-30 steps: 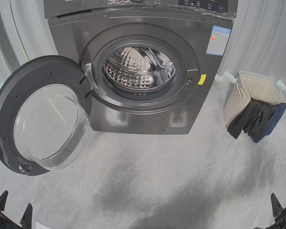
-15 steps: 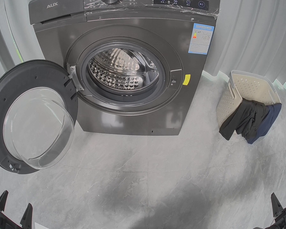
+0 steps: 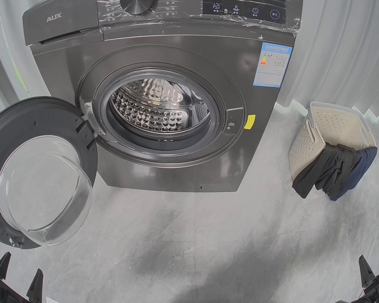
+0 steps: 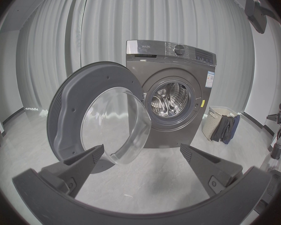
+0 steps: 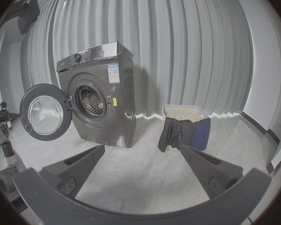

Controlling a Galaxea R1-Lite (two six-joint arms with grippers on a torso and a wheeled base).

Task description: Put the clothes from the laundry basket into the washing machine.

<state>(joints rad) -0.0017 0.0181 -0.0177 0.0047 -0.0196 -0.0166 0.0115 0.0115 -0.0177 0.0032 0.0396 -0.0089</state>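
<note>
While both arms hang low over the near edge of the floor, neither one holds anything. The left gripper (image 4: 140,147) has its fingers spread wide with bare floor between them, and the right gripper (image 5: 142,147) is parted the same way. The washing machine (image 3: 223,165) stands at the floor's far edge against a pale curtain (image 3: 345,43). Its round door (image 3: 42,177) is swung fully open to the robot's left, and the steel drum (image 3: 156,106) shows through the opening. The laundry basket (image 3: 343,125) sits on the floor to the machine's right, near the curtain and apart from the machine. A black garment (image 3: 324,169) and a navy garment (image 3: 360,167) lie draped side by side over its front rim, hanging down the outer wall.
</note>
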